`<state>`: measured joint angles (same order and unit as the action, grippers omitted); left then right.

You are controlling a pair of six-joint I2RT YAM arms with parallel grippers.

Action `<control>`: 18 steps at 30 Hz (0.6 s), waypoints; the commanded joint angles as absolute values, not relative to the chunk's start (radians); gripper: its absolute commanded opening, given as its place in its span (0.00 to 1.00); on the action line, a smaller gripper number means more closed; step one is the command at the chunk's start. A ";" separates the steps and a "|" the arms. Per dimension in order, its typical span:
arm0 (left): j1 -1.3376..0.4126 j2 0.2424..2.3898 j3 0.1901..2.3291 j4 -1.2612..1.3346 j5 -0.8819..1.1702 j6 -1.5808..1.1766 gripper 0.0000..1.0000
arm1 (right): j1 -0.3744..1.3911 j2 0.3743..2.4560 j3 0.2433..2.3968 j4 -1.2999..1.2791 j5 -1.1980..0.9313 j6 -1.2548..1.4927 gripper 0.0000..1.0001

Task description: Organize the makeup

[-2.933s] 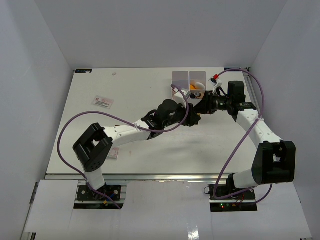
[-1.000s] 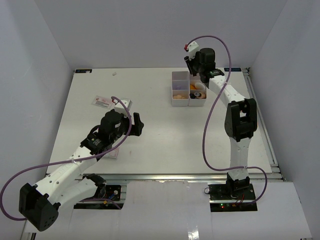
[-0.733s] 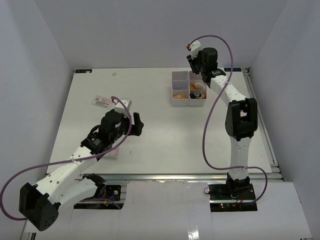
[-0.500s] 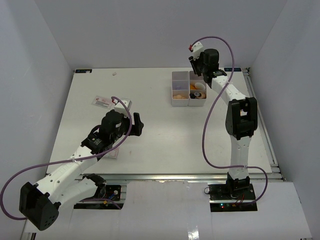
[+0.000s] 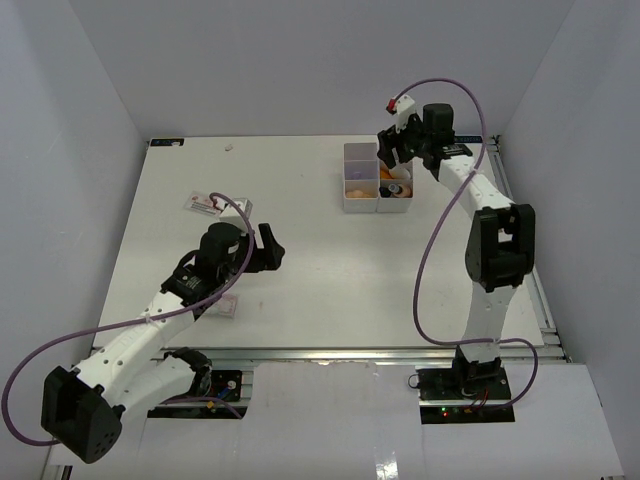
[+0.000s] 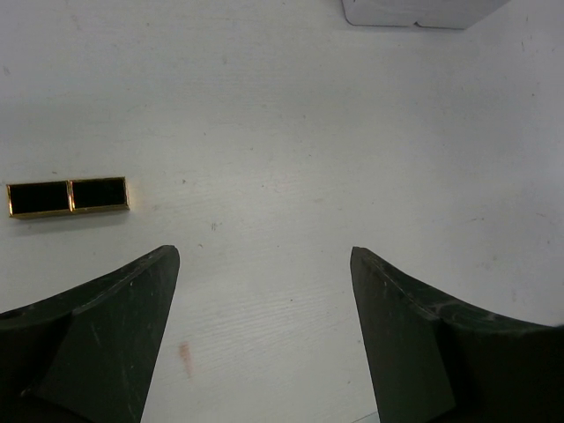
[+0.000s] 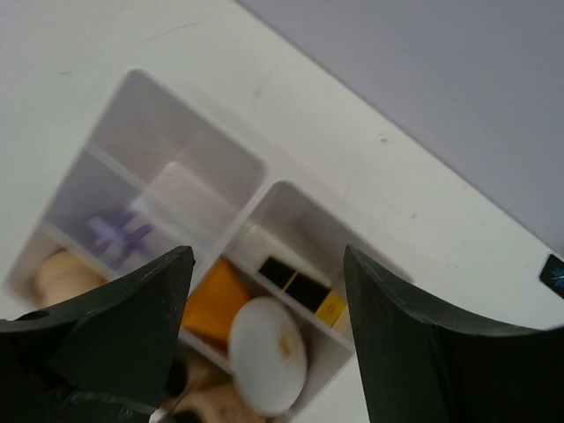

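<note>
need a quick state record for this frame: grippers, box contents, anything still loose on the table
left gripper: open, empty, over bare table
right gripper: open, empty, above the box
box: far right part of table; at least one compartment empty
in box: purple item, tan sponge, orange item, white oval piece, boxed black-and-gold tube
loose lipstick tube: black and gold, lying flat on table, ahead-left of the left fingers in the wrist view, not touched
</note>
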<state>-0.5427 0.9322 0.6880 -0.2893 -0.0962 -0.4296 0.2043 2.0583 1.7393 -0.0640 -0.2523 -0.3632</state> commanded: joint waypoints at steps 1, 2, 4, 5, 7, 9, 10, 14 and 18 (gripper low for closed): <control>-0.519 0.918 0.674 -0.365 -0.086 -0.605 0.88 | 0.175 1.777 1.639 -0.312 -0.822 -0.427 0.78; -0.513 0.922 0.677 -0.393 -0.101 -0.636 0.89 | 0.175 1.743 1.577 -0.369 -0.894 -0.444 0.79; -0.499 0.933 0.685 -0.449 -0.127 -0.733 0.92 | 0.176 1.640 1.435 -0.416 -1.045 -0.470 0.79; -0.490 0.941 0.689 -0.476 -0.138 -0.793 0.93 | 0.176 1.611 1.364 -0.429 -1.099 -0.489 0.79; -0.470 0.957 0.711 -0.532 -0.161 -0.900 0.93 | 0.176 1.524 1.253 -0.467 -1.146 -0.525 0.80; -0.421 1.008 0.741 -0.604 -0.192 -1.064 0.91 | 0.174 1.484 1.179 -0.491 -1.149 -0.560 0.80; -0.392 1.041 0.764 -0.645 -0.202 -1.123 0.89 | 0.173 1.466 1.146 -0.495 -1.144 -0.575 0.80; -0.289 1.177 0.836 -0.720 -0.200 -1.244 0.84 | 0.150 1.439 1.110 -0.520 -1.148 -0.582 0.80; -0.237 1.279 0.883 -0.708 -0.210 -1.314 0.79 | 0.136 1.421 1.104 -0.555 -1.170 -0.598 0.81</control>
<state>-0.2772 1.2082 0.8193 -0.6563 -0.1833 -1.1417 0.1529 1.4629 1.0960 -0.5198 -1.0898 -0.5571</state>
